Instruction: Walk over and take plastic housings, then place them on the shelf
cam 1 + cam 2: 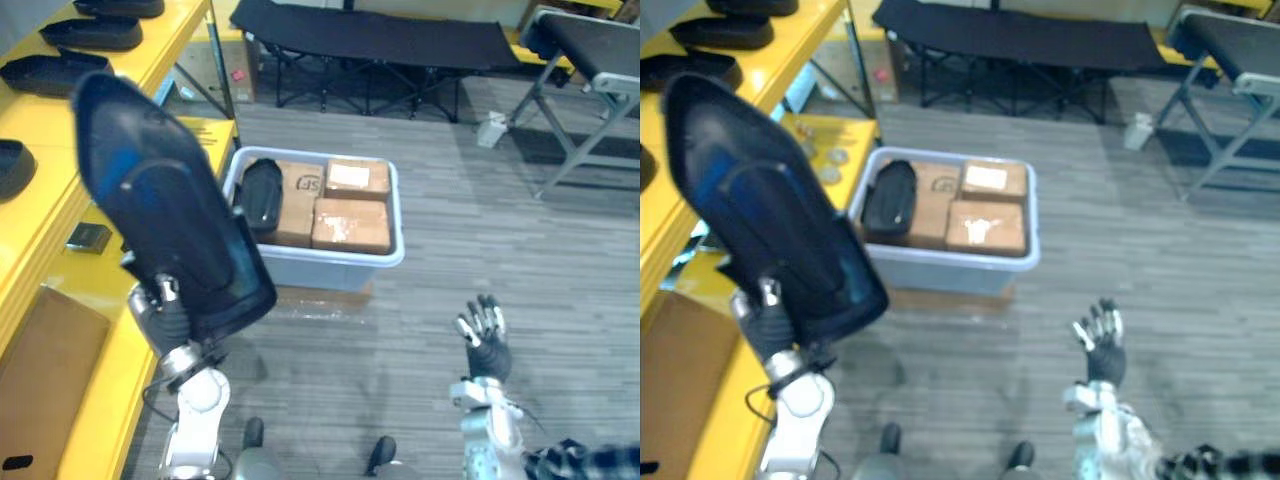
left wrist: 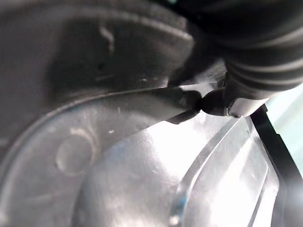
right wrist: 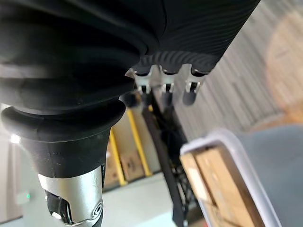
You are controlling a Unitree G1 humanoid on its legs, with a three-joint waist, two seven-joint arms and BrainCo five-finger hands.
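Several black plastic housings, you say?

— Yes. My left hand [image 1: 165, 310] has its fingers clamped on the lower edge of one housing [image 1: 165, 200], a long glossy curved shell, tilted, just beside the yellow shelf [image 1: 120, 380]. Another housing [image 1: 262, 195] lies in the white bin [image 1: 395, 215], against brown cardboard boxes [image 1: 350, 225].

— And your right?

— My right hand [image 1: 487, 335] has its fingers spread wide, holding nothing, over grey plank floor [image 1: 500, 230], well apart from the bin's rounded rim.
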